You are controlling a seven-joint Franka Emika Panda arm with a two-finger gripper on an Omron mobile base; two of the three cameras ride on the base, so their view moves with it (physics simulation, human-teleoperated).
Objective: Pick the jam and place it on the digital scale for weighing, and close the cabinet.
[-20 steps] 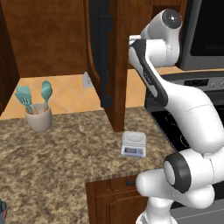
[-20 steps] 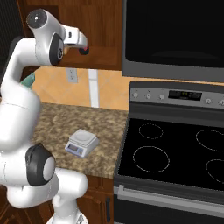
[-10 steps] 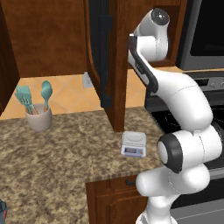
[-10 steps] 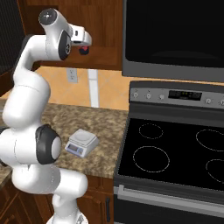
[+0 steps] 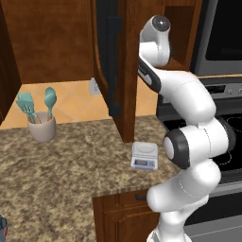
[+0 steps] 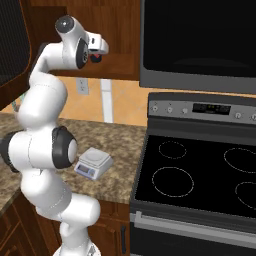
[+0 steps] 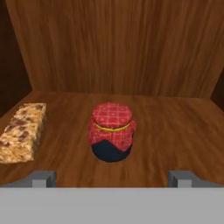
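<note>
Reaching into the cabinet [image 5: 125, 61], the pincer [image 7: 112, 178] is held with its tips wide apart and nothing between them. The jam [image 7: 111, 131] is seen upright on the cabinet shelf [image 7: 175, 131], just ahead of the tips and beside a granola bar [image 7: 21, 132]. Nothing is judged done: the digital scale [image 5: 144, 155] on the counter [image 5: 71, 165] is bare, and the cabinet door [image 5: 108, 56] is left open.

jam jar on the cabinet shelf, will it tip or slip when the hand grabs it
The small dark jam jar with the red checked cloth cover looks squat and upright, so it probably won't tip. Its cloth top may give, so gripping the rigid-looking dark body seems safer. The open hand looks wide enough to straddle it.
</note>
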